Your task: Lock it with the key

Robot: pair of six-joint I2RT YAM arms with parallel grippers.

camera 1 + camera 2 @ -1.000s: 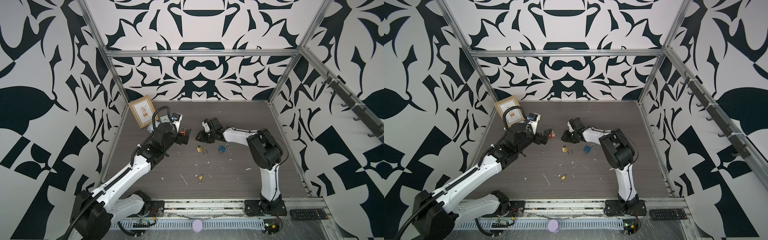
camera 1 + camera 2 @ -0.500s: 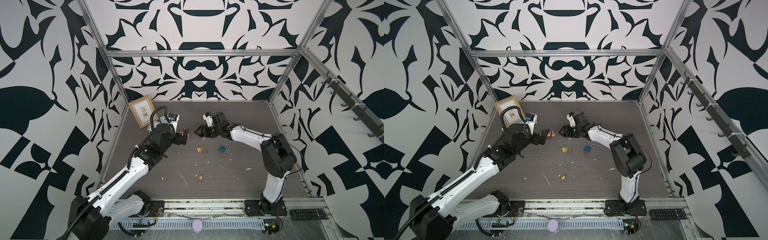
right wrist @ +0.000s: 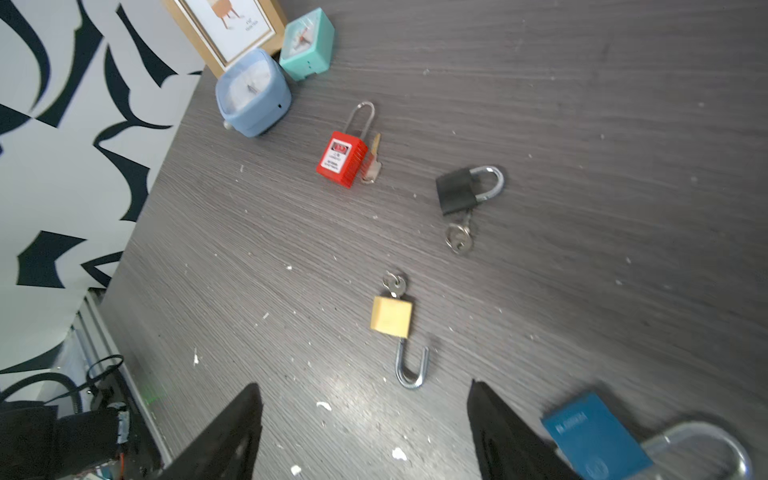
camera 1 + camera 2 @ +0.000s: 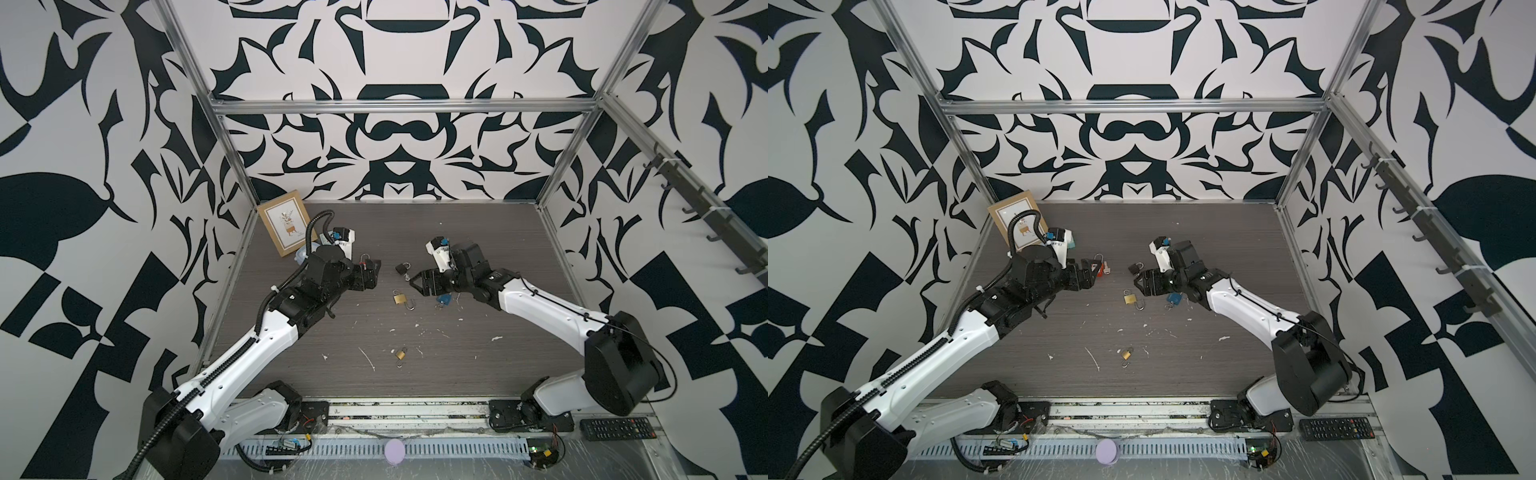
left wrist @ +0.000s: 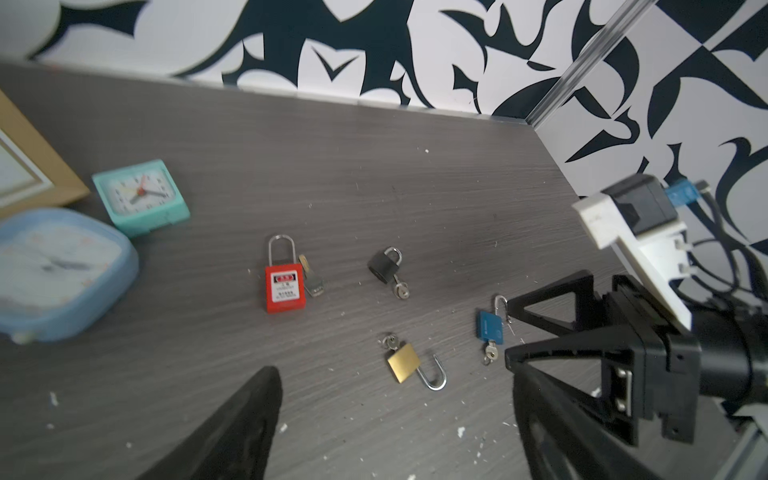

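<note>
On the worktop (image 4: pixel 478 232), several padlocks; the one I take for the job is the black lock (image 4: pixel 400 298), flat near the middle, between the two arms. The left gripper (image 4: pixel 376 274) sits near the red lock (image 5: pixel 284 289), fingers (image 5: pixel 241 424) wide apart, empty. The right gripper (image 3: pixel 363 386) is the nearer: fingers (image 3: pixel 498 428) apart, empty, brass lock just ahead of the gap, blue lock (image 3: pixel 594 436) beside one finger. The brass lock's long axis runs roughly in line with the right gripper's reach: open shackle (image 3: pixel 411 370) toward it, key (image 3: pixel 395 284) seated at the far end, on the left gripper's side in both top views. Likely move: both arms draw back, leaving the black lock closed with its key in.
</note>
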